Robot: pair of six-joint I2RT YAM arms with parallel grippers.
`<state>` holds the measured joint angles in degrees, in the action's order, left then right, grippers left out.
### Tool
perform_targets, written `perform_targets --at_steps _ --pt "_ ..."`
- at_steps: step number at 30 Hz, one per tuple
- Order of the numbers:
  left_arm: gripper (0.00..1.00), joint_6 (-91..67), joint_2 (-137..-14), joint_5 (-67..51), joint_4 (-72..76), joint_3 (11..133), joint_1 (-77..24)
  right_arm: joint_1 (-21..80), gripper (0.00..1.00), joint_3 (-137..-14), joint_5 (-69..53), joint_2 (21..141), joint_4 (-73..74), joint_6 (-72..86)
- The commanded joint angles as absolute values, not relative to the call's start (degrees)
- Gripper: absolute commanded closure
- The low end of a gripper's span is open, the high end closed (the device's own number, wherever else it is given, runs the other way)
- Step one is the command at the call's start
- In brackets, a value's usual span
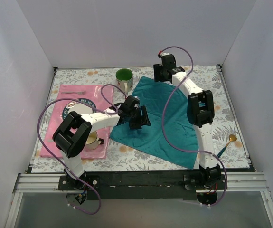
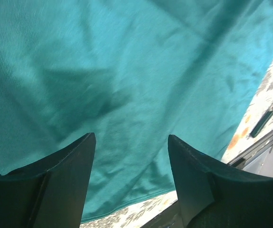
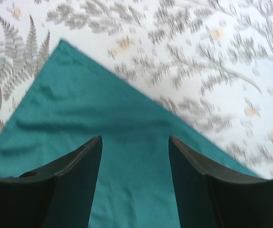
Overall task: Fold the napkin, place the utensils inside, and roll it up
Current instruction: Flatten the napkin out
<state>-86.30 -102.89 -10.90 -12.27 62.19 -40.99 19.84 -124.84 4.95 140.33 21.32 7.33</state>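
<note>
Top view: shows the napkin (image 1: 169, 123) lying flat on the fern-print tablecloth (image 1: 231, 109) at the centre of the frame, a rough four-cornered shape with one corner pointing to the upper middle and a long edge running to the lower right.

Places the left gripper (image 1: 141, 118) over the cloth's left part, just left of centre. Left wrist view: has both fingers (image 2: 65, 180) spread apart above the napkin (image 2: 127, 71), nothing between them, released. Contact between tips and cloth: cannot tell.

Puts the right gripper (image 1: 165, 72) at the napkin's upper corner, upper middle of the frame. Right wrist view: has its fingers (image 3: 74, 180) parted too, with only the pointed corner of the napkin (image 3: 103, 109) below and bare tablecloth (image 3: 221, 71) to the upper right, gripping nothing.

Finds one utensil (image 1: 225, 146) at the lower right of the top view, off the napkin and well apart from both grippers, gold-coloured head uppermost, dark handle toward the bottom.

Has a green mug (image 1: 124, 76) just beside the napkin's upper-left edge, and a pink placemat (image 1: 65, 95) at the left, partly under the left arm, carrying a round plate (image 1: 77, 108).
</note>
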Motion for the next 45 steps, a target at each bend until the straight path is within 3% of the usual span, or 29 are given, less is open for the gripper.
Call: perform_targets --at_steps 1,6,12,22,35,40,45 --pt "0.37 -85.1 -102.7 -8.5 -14.9 68.0 -41.0 19.5 0.34 -111.6 4.1 122.9 24.7 10.1" --pt "0.37 -82.8 -106.6 -10.0 -15.4 72.3 -41.0 19.5 0.34 -91.1 4.0 110.8 32.2 18.3" --pt "0.37 -80.3 -112.5 -10.7 -15.7 77.5 -40.0 19.5 0.38 -64.7 4.2 91.4 25.1 19.3" --pt "0.37 -80.4 -116.4 -9.3 -14.7 80.8 -38.3 17.3 0.43 -46.1 10.9 80.4 21.6 21.8" --pt "0.36 -76.4 -119.6 -9.1 -15.3 81.1 -37.3 6.3 0.43 -33.8 9.7 76.4 19.6 26.0" --pt "0.36 -75.1 -118.7 -8.5 -16.0 81.4 -37.3 5.9 0.43 -34.1 13.5 71.6 22.0 26.2" --pt "0.35 -72.8 -115.8 -9.1 -19.0 84.4 -37.2 7.2 0.41 -38.1 9.2 66.9 22.9 22.2"
